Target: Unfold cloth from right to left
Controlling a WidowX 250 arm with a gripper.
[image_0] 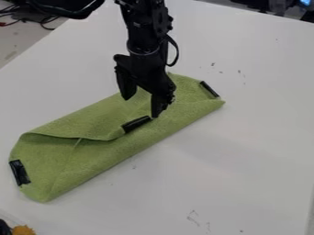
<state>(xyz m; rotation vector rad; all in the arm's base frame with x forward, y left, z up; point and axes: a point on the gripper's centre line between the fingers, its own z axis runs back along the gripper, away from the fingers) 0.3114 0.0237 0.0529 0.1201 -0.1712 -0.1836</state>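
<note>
Green cloth (110,151) lies slantwise on the white table (245,160), folded into a long strip, top flap loose and bulging with a curved edge, black patches (19,172) at both ends and mid-flap, gripper (142,107) over it, fingers spread apart.

white table (245,151) | dark marks (193,217) on it | black cables (44,21) upper left | orange item (23,230) lower left
</note>
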